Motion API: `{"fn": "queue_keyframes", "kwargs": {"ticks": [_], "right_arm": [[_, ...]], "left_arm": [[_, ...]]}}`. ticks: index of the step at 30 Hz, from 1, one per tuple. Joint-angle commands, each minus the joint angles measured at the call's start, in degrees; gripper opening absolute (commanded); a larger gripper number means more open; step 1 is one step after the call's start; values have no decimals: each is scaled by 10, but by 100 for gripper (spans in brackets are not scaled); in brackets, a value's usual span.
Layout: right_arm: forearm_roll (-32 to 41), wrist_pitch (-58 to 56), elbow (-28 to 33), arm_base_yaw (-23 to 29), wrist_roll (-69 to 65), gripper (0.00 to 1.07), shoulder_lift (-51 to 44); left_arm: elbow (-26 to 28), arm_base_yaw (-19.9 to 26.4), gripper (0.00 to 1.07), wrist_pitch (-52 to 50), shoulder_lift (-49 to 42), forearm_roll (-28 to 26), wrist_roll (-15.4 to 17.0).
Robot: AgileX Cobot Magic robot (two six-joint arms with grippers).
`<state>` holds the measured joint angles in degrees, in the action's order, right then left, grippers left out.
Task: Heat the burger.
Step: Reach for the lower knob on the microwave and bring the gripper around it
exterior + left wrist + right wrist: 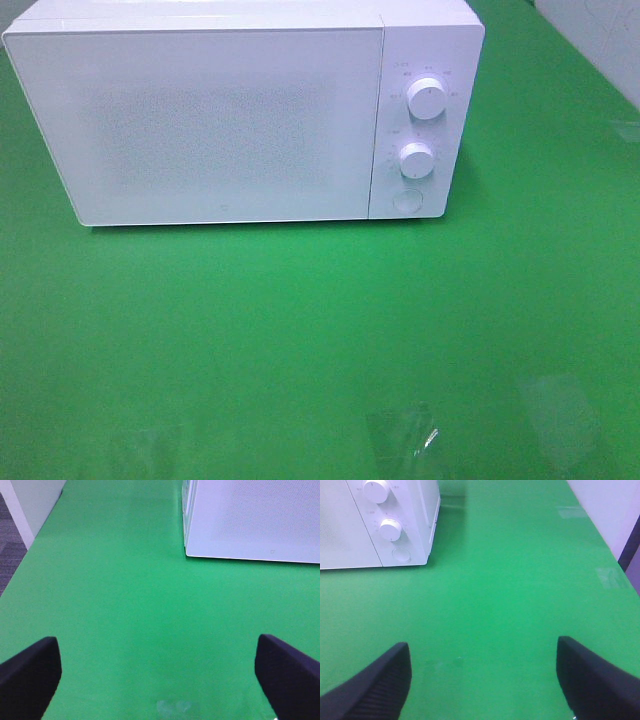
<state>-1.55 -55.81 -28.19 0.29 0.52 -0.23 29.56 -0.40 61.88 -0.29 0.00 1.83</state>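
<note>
The burger is out of view in every frame. A white microwave [240,110] stands at the back of the green table with its door shut; two round knobs [427,98] and a round button [407,201] sit on its right panel. The exterior high view shows neither arm. My left gripper [157,677] hovers open over bare green surface, the microwave's door corner [250,525] ahead of it. My right gripper [482,677] is open too, nothing between its black fingers [380,680], with the microwave's knob panel [390,527] ahead.
Green cloth [320,330] covers the table. A white wall panel [600,40] stands at the back right. Patches of clear tape [405,435] glint near the front edge. The table's left edge [20,555] drops to grey floor; its right edge [620,565] shows by a white wall.
</note>
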Motion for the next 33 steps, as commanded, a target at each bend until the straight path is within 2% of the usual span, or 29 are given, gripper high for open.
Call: {"fn": "queue_keyframes", "kwargs": {"ticks": [1, 7, 12, 16, 18, 21, 22, 25, 33], "right_arm": [[-1, 7, 1, -1, -5, 76, -15], [-1, 16, -6, -1, -5, 76, -6], [-3, 76, -15, -1, -5, 76, 34], [-11, 154, -2, -1, -5, 76, 69], [-30, 232, 15, -1, -5, 76, 93], [-38, 253, 19, -1, -5, 76, 98], [-41, 312, 33, -1, -5, 76, 113], [-41, 327, 39, -1, -5, 76, 120], [-41, 484, 85, -1, -5, 76, 198]], "left_arm": [[0, 2, 101, -8, -9, 0, -2], [0, 2, 101, -8, -9, 0, -2], [0, 2, 101, -8, -9, 0, -2], [0, 2, 101, -8, -9, 0, -2], [0, 2, 101, -8, -9, 0, -2], [0, 2, 101, -8, -9, 0, -2], [0, 2, 101, -8, -9, 0, -2], [0, 2, 101, -8, -9, 0, -2], [0, 2, 101, -8, -9, 0, -2]]}}
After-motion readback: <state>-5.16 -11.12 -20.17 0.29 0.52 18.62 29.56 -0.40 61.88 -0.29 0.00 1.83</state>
